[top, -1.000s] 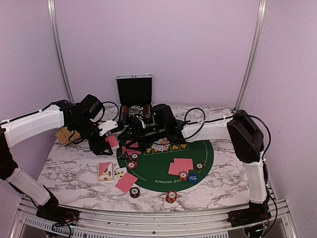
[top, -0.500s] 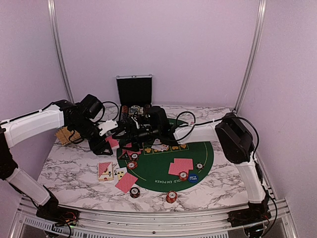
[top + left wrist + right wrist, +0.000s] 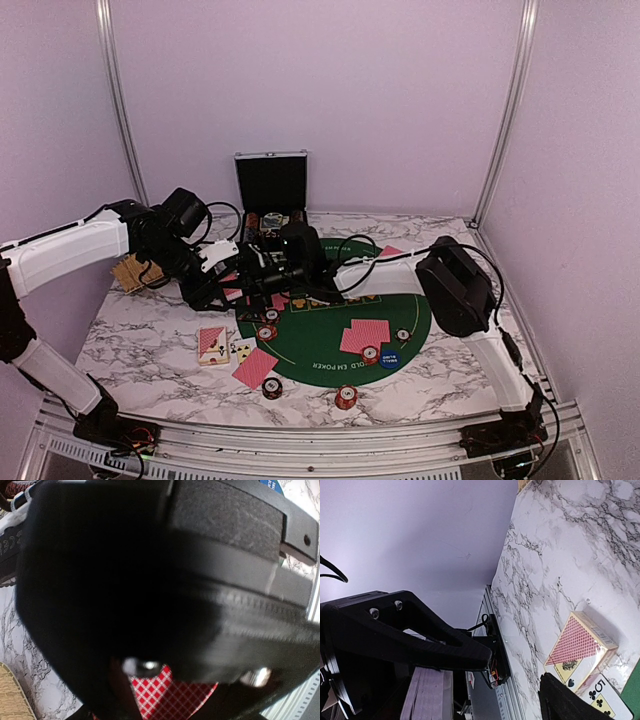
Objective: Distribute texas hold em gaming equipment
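Top external view: a woven tray [image 3: 127, 273] sits at the table's [image 3: 140, 340] left edge. Just right of it the left gripper [image 3: 218, 272] holds a red-backed deck [image 3: 167, 697] (the left wrist view, mostly blocked by a black housing, shows only its checked back). Close beside it, the right gripper [image 3: 252, 266] hangs over the left rim of the green mat [image 3: 410, 300], fingers [image 3: 420, 635] spread wide with that deck between them. Toward the near edge lie a card deck [image 3: 212, 343] and a face-up five of clubs [image 3: 601, 700]. Further right, a striped poker chip [image 3: 369, 354] touches a blue marker disc [image 3: 389, 359] on the mat.
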Robot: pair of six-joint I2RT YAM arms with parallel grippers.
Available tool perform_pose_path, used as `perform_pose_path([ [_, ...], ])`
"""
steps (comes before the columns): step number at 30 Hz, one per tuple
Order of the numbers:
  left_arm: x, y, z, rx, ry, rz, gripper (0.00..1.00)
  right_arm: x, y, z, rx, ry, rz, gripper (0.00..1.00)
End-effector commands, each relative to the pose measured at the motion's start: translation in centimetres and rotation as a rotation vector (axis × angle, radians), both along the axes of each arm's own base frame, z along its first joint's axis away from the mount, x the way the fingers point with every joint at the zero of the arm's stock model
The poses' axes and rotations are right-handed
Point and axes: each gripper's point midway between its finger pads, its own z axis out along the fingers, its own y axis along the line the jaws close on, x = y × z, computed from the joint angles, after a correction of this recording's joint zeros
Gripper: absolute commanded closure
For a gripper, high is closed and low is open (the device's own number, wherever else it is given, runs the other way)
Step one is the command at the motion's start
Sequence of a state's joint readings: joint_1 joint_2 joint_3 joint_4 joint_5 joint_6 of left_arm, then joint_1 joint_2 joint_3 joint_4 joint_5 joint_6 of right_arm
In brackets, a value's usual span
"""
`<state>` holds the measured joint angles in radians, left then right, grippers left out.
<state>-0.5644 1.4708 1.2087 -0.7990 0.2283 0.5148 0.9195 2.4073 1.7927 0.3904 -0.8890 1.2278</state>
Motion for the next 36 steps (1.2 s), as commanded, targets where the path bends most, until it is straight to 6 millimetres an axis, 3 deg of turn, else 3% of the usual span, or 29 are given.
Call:
perform_pose_path([
  [1, -0.4, -0.2, 1.0, -0.025, 0.003, -0.009, 1.00, 0.3, 1.0, 1.1, 0.023, -0.017, 0.002, 0.17],
  [6, -0.4, -0.4, 1.4, -0.036, 0.000, -0.013, 1.00, 1.6, 0.3, -1.1, -0.047, 0.017, -0.059, 0.18],
  [19, -0.2, -0.2, 1.6, -0.030, -0.022, -0.015, 1.00, 2.5, -2.1, -0.2, -0.059, -0.005, -0.093, 0.25],
  [33, -0.2, 0.4, 1.0, 0.000, -0.026, -0.006, 1.00, 2.4, -4.0, 2.2, -0.017, -0.015, -0.083, 0.63],
  [36, -0.1, 0.7, 0.7, 0.009, -0.021, -0.001, 1.00, 2.4, -4.6, 2.7, -0.013, -0.025, -0.089, 0.66],
])
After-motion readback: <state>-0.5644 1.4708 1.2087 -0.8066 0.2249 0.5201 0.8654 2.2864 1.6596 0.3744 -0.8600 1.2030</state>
